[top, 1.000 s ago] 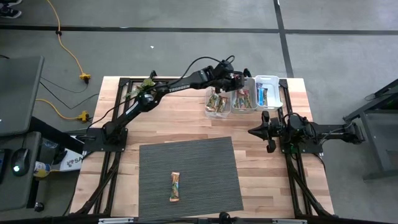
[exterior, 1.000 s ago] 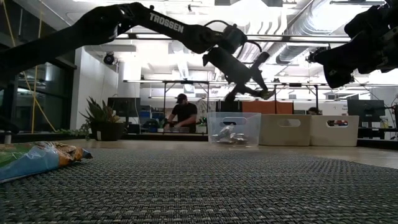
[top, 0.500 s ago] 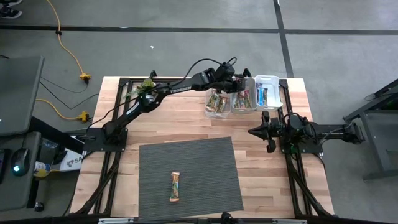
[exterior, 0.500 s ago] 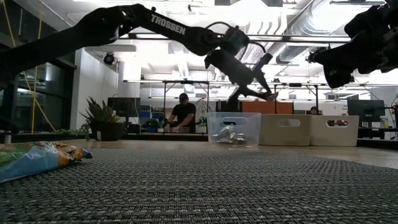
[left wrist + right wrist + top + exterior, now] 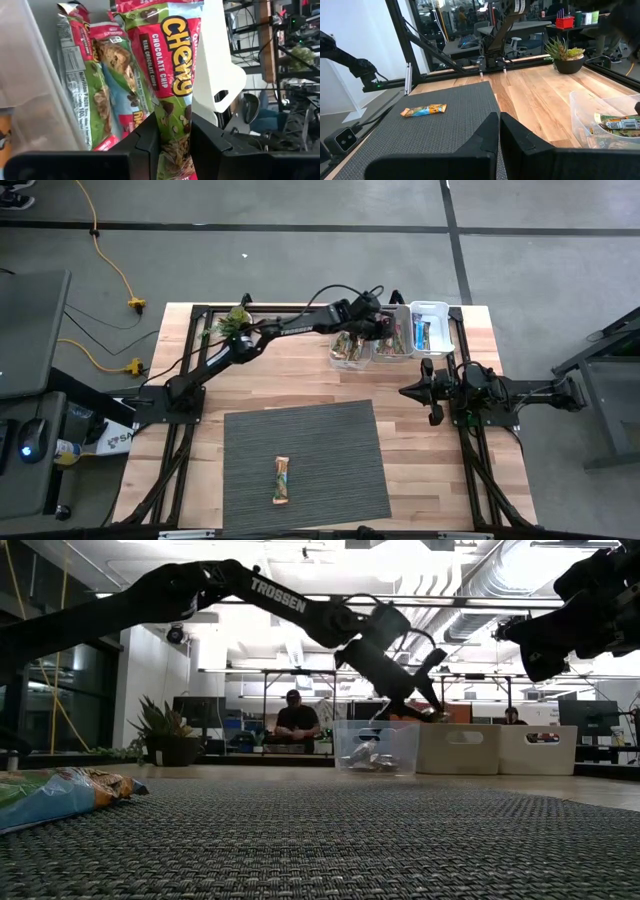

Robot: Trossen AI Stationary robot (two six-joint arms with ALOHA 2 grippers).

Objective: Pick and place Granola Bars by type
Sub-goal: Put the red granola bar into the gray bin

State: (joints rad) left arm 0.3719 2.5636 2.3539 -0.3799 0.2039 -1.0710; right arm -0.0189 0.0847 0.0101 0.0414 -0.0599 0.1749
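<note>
— Wooden table (image 5: 290,375), dark mat (image 5: 305,460) in front, three bins at the far edge. Where's the work?

— Over the middle bin (image 5: 392,340). Left gripper (image 5: 172,142) clamped on a Chewy chocolate-chip bar (image 5: 172,65), long axis running straight out from the jaws, pointing down among like-wrapped bars (image 5: 100,90) already in there. Probably just needs lowering and letting go.

— And the right gripper (image 5: 498,131)?

— Parked near the bins at the right edge, pressed shut, holding nothing.

— Anything left to sort?

— One orange bar (image 5: 283,480) lying lengthwise on the mat, well apart from both arms, neither clearly nearer.
</note>
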